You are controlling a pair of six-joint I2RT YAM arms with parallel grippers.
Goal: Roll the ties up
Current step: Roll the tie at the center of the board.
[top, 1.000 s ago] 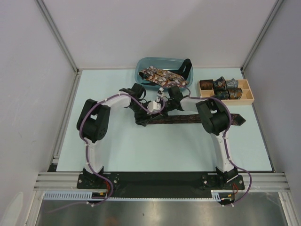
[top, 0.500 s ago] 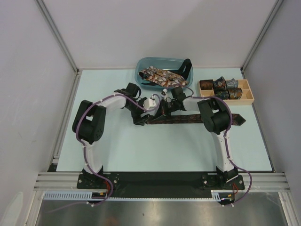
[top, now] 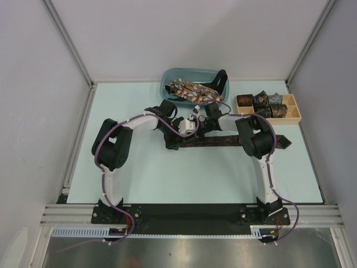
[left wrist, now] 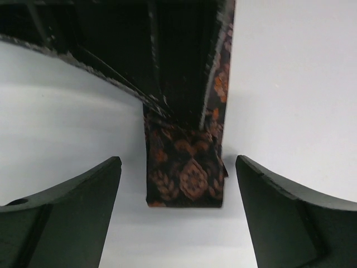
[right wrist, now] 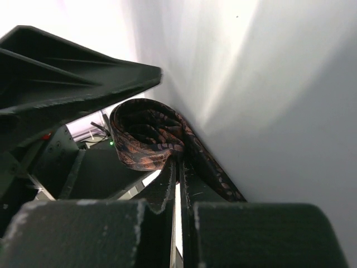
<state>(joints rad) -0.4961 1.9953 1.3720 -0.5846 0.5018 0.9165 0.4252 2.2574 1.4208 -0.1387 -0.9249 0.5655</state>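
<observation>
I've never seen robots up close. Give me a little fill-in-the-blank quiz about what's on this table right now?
1. The left tool stands ____ over the end of the dark patterned tie.
2. The right tool is ____ on a loop of that tie.
3. The wooden tray of rolled ties stands nearer the ____ arm.
Missing words: open; shut; right.

1. I'm reading the top camera from high behind the near edge of the table [top: 139, 167]; it's looking down and forward over the whole surface.
2. Left wrist camera is looking down past the left gripper [left wrist: 177, 158], sitting close on the tie [left wrist: 187, 176].
3. Right wrist camera is peering along the right gripper [right wrist: 177, 162], closer still.
4. All three are sharing that tie, mid-table.
</observation>
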